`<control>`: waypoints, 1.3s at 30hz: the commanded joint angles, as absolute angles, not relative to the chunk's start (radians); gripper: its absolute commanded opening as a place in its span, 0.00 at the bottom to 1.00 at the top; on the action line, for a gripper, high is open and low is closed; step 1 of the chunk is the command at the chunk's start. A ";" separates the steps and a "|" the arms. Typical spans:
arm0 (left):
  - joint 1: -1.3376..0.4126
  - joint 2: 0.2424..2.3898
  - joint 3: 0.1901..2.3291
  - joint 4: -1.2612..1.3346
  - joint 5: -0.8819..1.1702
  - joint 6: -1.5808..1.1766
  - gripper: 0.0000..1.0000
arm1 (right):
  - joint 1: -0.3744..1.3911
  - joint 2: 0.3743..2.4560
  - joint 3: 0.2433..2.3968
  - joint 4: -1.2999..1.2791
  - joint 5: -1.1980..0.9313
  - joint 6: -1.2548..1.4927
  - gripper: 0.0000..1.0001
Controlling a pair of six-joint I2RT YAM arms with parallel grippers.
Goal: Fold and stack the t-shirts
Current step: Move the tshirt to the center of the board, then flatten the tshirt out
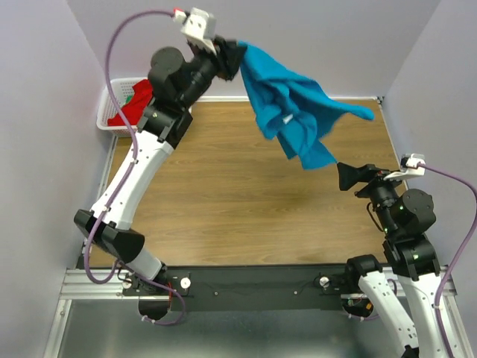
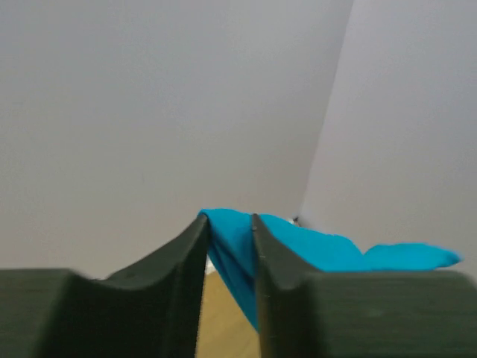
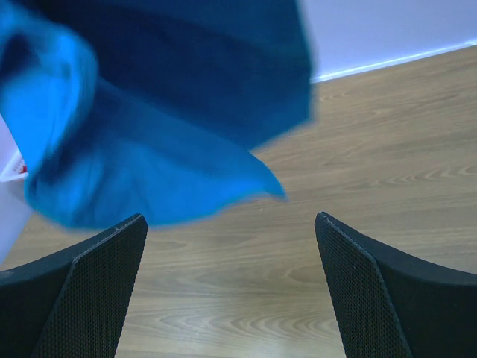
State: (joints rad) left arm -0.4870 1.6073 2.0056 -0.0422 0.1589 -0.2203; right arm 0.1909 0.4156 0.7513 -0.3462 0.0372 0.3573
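t-shirts in view: 2. the teal-blue t-shirt [image 1: 294,104] hangs in the air above the far half of the bench [image 1: 238,201], clear of the surface, suspended by 1 bunched edge from the left jaws. the left wrist view shows these jaws standing close together with a fold of teal cloth pinched between them, so the cloth is gripped. the raised left arm [image 1: 141,171] holds the garment high. the likely purpose is to let its weight draw it open and bring a free edge within reach of the other arm. the cloth is crumpled, not spread, and no fold is made yet.

the right jaws stand wide open and hold nothing. the right wrist view shows them facing the lowest hanging part of the cloth over bare wood, apparently placed to take a second hold.

the red t-shirt [image 1: 133,103] lies heaped in the white basket [image 1: 103,119] beside the far left corner of the bench, not yet handled.

count: 2 t-shirts (1 teal-blue, 1 red), 1 basket, 2 arms.
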 commanded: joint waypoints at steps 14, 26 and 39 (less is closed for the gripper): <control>-0.486 1.109 0.948 -0.123 -0.113 -0.282 0.82 | 0.198 0.794 0.790 -0.414 -0.251 0.426 1.00; -0.463 0.861 0.687 -0.022 -0.285 -0.229 0.81 | 0.215 1.268 0.778 -0.350 -0.353 0.480 0.85; -0.433 0.888 0.693 -0.008 -0.258 -0.196 0.81 | 0.311 1.575 0.830 -0.114 -0.394 0.543 0.59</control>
